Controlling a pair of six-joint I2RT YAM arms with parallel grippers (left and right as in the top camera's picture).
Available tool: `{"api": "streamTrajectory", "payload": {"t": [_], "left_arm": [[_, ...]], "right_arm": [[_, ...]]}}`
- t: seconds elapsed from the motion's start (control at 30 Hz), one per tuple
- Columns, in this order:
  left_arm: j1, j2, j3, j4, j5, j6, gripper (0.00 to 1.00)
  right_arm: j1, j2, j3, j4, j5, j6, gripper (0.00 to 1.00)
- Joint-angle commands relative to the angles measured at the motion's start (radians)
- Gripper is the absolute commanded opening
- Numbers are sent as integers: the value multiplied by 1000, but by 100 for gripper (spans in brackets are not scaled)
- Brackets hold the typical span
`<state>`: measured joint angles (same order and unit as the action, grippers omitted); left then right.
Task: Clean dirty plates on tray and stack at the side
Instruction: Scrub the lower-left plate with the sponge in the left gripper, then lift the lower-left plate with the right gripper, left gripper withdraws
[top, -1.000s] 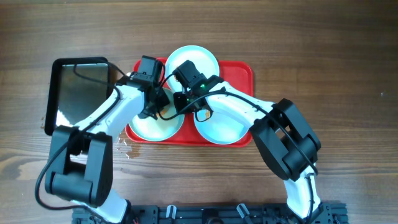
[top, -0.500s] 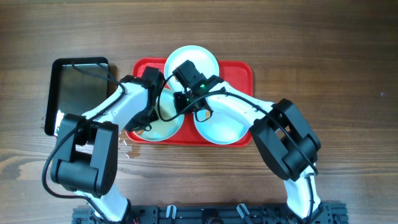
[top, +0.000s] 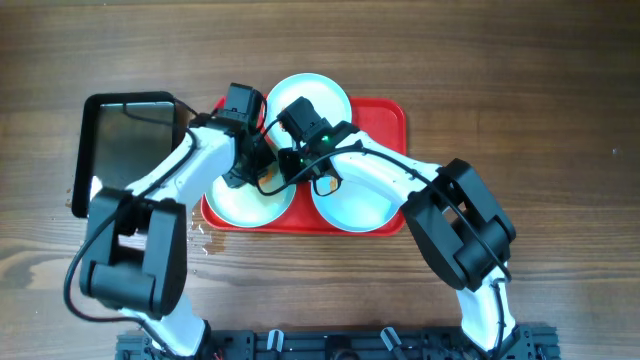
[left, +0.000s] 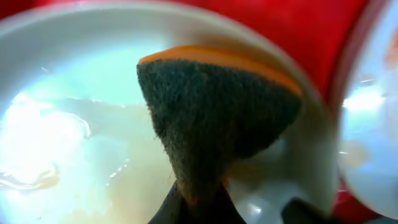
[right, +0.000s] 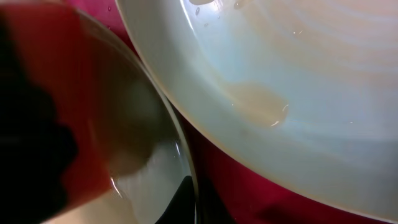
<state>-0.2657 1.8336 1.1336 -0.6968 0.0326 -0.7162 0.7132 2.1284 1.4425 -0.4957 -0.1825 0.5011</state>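
The red tray holds three pale plates. My left gripper is shut on a dark sponge with an orange back and presses it on the wet front-left plate; that plate fills the left wrist view. My right gripper is shut on that plate's right rim, with a dark finger over the edge. The front-right plate and the far plate lie untouched. One neighbouring plate carries a faint brownish smear.
A glossy black tray lies left of the red one. Water drops sit on the wooden table by the red tray's front-left corner. My right arm reaches over the tray's middle, my left over its left part.
My left gripper swept the sponge toward the plate's front left, then back to its far right part. The right gripper has stayed on the rim.
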Motion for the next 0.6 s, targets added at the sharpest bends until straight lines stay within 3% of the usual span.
{"api": "streamTrajectory", "payload": {"t": [0.0,0.23,0.4,0.5,0.57], "left_arm": [[1,53,-22,-23,31,9,4],[13,57,-22,-298,-364,-3,4],[26,35,-8,-381,-397,-11,4],[26,-33,68,-465,-425,-109,4],[26,-98,109,-482,-423,-108,4]], "right_arm": [[2,41,2,-3,30,6,4],[2,41,2,-2,31,6,4],[2,41,2,-4,35,6,4],[2,41,2,-4,53,8,4],[2,41,2,-4,53,6,4]]}}
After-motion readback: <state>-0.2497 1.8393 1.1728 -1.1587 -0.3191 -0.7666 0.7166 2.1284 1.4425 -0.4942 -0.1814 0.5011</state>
